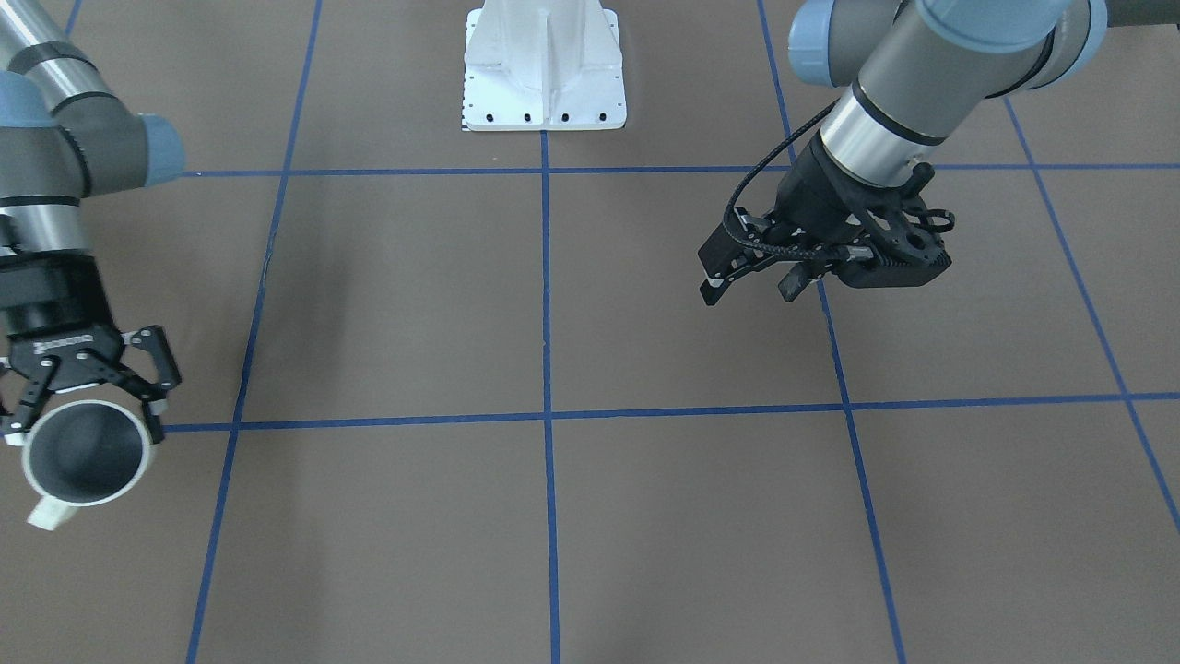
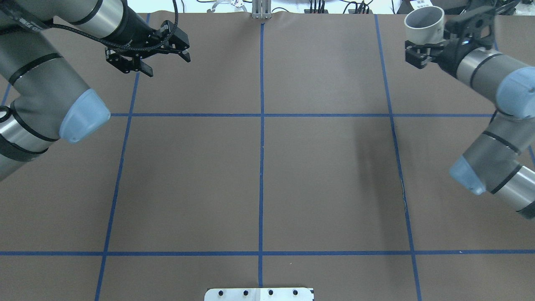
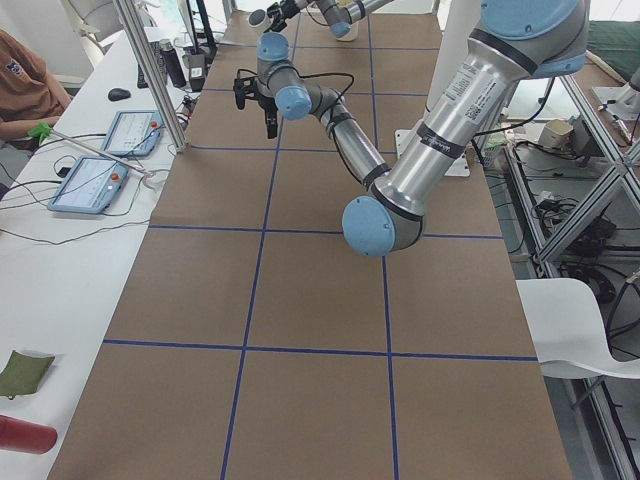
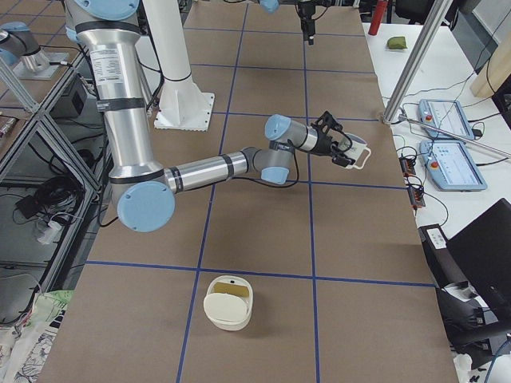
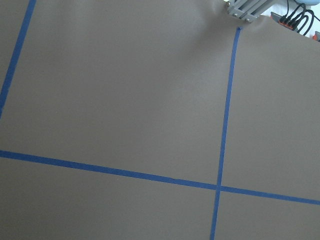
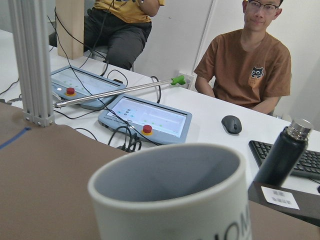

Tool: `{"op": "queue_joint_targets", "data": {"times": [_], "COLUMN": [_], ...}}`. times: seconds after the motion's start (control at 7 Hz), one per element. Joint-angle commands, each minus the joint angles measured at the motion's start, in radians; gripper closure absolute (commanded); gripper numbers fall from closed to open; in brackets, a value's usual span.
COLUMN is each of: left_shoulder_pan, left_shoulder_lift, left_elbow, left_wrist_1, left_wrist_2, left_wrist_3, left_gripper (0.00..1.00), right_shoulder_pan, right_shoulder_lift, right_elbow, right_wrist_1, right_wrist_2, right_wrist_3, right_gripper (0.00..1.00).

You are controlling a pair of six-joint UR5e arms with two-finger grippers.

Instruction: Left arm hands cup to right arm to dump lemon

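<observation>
My right gripper (image 1: 88,417) is shut on the white cup (image 1: 88,452), its fingers on either side of the rim, at the far right side of the table. The cup's mouth faces up, its handle (image 1: 51,515) points away from the gripper, and its grey inside looks empty. The cup (image 2: 424,25) also shows in the overhead view, and it fills the foreground as the cup (image 6: 175,195) in the right wrist view. The lemon is out of view. My left gripper (image 1: 751,288) hangs open and empty above the table's left half, far from the cup.
The robot's white base (image 1: 544,65) stands at the middle of the near edge. A cream round container (image 4: 227,302) sits on the table toward its right end. Beyond the far edge are an aluminium post (image 6: 32,65), control tablets (image 6: 145,117) and seated people.
</observation>
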Motion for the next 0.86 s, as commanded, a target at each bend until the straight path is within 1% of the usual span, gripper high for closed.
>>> {"op": "queue_joint_targets", "data": {"times": [0.0, 0.14, 0.43, 0.57, 0.71], "left_shoulder_pan": [0.024, 0.055, 0.098, 0.103, 0.103], "left_shoulder_lift": [-0.061, -0.1, -0.174, -0.188, -0.2], "left_elbow": [0.027, 0.029, 0.035, 0.046, 0.07], "left_wrist_1": [-0.006, -0.012, -0.014, -0.016, -0.019], "left_wrist_2": [-0.001, 0.001, 0.002, 0.001, 0.001], "left_wrist_3": [-0.053, -0.134, -0.283, -0.304, -0.305], "left_gripper": [0.0, 0.0, 0.0, 0.0, 0.0], "right_shoulder_pan": [-0.173, -0.227, -0.343, -0.393, -0.431], "right_shoulder_lift": [0.128, 0.147, 0.188, 0.208, 0.216], "right_elbow": [-0.001, 0.0, -0.012, -0.004, -0.003], "right_wrist_1": [-0.086, -0.086, -0.104, -0.142, -0.144], "right_wrist_2": [-0.199, -0.299, -0.459, -0.523, -0.568], "right_wrist_3": [0.011, 0.009, 0.009, 0.009, 0.009], "right_gripper": [0.71, 0.71, 0.71, 0.71, 0.71]}}
